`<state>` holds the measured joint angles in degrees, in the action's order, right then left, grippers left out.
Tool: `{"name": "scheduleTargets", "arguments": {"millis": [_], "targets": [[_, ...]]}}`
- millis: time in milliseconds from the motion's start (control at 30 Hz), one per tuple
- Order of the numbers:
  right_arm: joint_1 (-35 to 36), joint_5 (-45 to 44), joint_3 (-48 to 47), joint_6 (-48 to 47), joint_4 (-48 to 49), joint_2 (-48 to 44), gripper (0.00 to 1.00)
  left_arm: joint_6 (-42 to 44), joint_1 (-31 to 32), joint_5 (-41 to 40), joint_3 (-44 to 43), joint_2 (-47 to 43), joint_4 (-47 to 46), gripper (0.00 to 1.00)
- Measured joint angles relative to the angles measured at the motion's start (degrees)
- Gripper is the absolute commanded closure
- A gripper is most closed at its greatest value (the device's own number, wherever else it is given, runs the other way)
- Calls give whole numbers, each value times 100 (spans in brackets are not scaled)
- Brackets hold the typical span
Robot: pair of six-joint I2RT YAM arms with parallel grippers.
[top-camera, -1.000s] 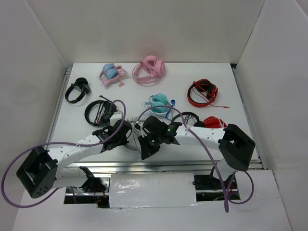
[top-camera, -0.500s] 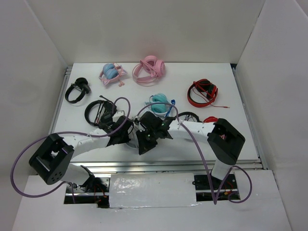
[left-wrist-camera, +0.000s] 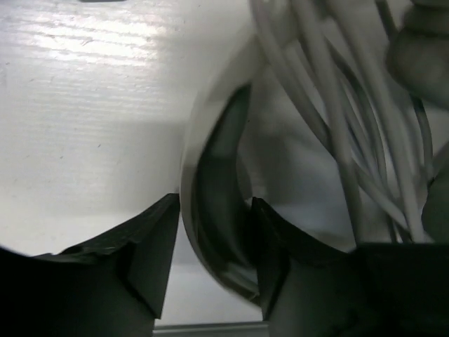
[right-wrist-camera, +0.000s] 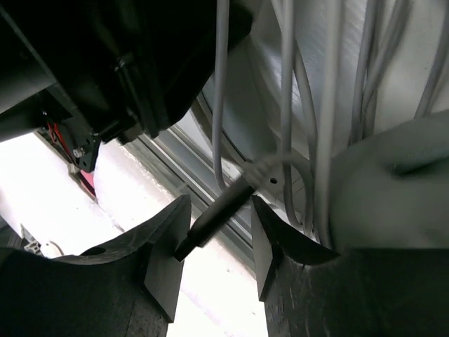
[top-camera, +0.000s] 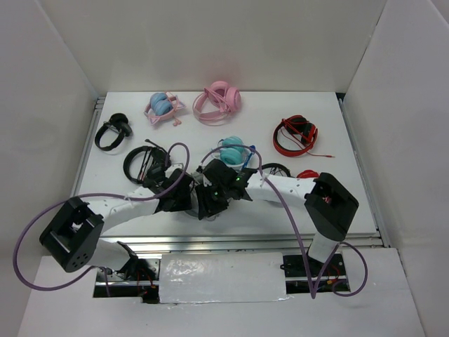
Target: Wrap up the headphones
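Spreading under the arms is a white table [top-camera: 330,203], boxed in by plain white walls [top-camera: 210,42] at 9, 12 and 3 o'clock. Spare pairs lie on it, left to right: a black pair [top-camera: 112,132] at 10 o'clock, a blue-and-pink pair [top-camera: 163,107] at 11, a pink pair [top-camera: 217,100] at 12, a teal pair [top-camera: 231,149] near the middle, and a red pair [top-camera: 295,135] at 2.

The light-grey headphones [left-wrist-camera: 210,203] sit at 6 o'clock, by the near edge, mostly hidden beneath both wrists.

The left gripper [left-wrist-camera: 214,260] has its fingers [left-wrist-camera: 151,260] parted, the curved band filling the gap between them; I cannot tell whether they press on it. The pale cable [left-wrist-camera: 330,105] runs in many strands at its 1 o'clock.

The right gripper [right-wrist-camera: 214,246] also has its fingers [right-wrist-camera: 165,260] apart. The dark plug [right-wrist-camera: 214,221] lies slantwise in the gap, unclamped, with cable strands at 12 o'clock.
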<state>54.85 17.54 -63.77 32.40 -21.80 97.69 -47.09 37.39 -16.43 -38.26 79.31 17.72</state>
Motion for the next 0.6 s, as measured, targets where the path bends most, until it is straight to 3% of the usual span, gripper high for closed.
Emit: {"name": "scheduleTargets", "arguments": {"millis": [33,100,200,267,300,333,500,600], "targets": [[0,-22,11,2,9,-26,46,15,4,7,0,-59,87,40],[0,-68,55,17,26,-125,45,26,4,9,0,-214,238,39],[4,-173,122,15,57,-334,35,39,24,2,-11,-496,448,31],[26,-229,157,17,66,-481,19,48,50,0,-48,-656,577,25],[33,-258,166,-4,79,-549,1,46,66,0,-68,-728,623,22],[39,-295,175,-2,85,-629,0,44,70,-7,-85,-798,669,15],[107,-426,188,-225,98,-1056,0,31,96,-98,-278,-1156,1019,1],[153,-509,188,-330,81,-1320,0,4,96,-243,-459,-1416,1327,1]]}}
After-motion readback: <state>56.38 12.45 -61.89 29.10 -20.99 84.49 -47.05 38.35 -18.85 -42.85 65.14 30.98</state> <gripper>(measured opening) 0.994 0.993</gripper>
